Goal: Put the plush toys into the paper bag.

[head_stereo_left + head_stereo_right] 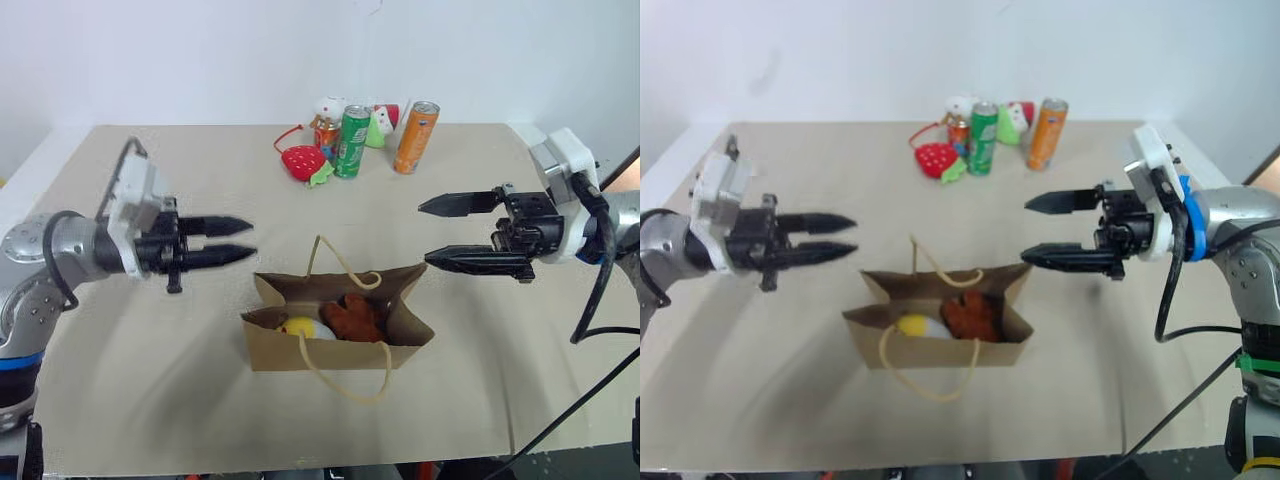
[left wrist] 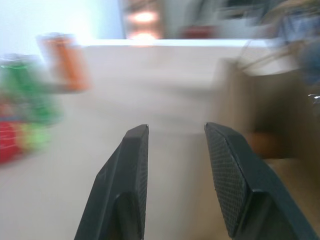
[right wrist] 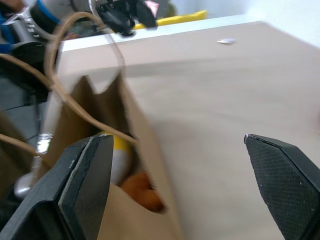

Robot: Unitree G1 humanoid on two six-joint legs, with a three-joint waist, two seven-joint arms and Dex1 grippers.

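The brown paper bag (image 1: 400, 330) stands open at the table's middle, its cord handles flopped over the front and back. Inside it lie the yellow-and-white ball plush (image 1: 303, 327) and, to its right, the brown monkey plush (image 1: 356, 318). My left gripper (image 1: 250, 240) hovers left of the bag and above it, pointing right, open with nothing between its fingers. My right gripper (image 1: 424, 234) hangs to the right of the bag, pointing left, open wide and empty. The right wrist view looks past the bag's rim (image 3: 137, 125) at both toys inside.
At the table's back stand a green can (image 1: 352, 140), an orange can (image 1: 416, 137), a small can (image 1: 326, 135) and white-and-red figurines (image 1: 330, 108). A red strawberry plush (image 1: 303, 161) lies in front of them. The table's front edge runs well in front of the bag's near side.
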